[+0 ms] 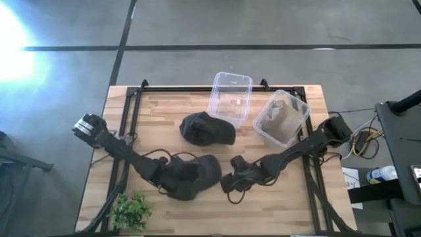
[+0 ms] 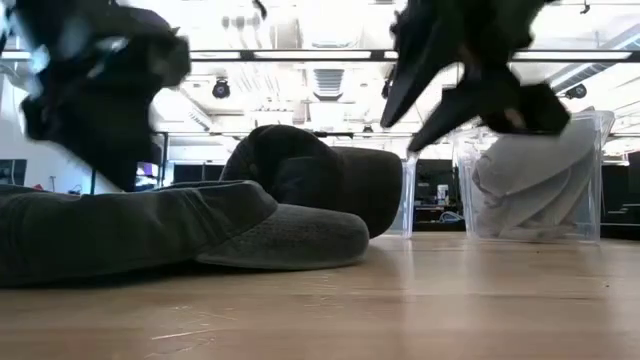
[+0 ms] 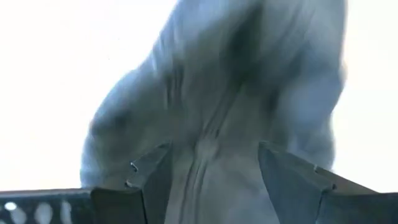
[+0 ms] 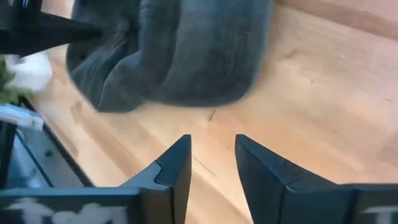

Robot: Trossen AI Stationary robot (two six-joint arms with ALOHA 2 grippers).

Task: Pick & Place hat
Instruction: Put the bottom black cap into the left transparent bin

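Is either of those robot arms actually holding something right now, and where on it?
The left gripper is part open just above the near dark cap, holding nothing. The right gripper is open over bare wood.

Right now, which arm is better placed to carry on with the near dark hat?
The left. The left hand is at the near hat, its fingers open above it. The right hand hovers open beside it over the bare table.

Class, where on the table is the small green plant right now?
In the high view the green plant sits at the table's near left corner, just beside the left arm and near the dark hat at the left claw.
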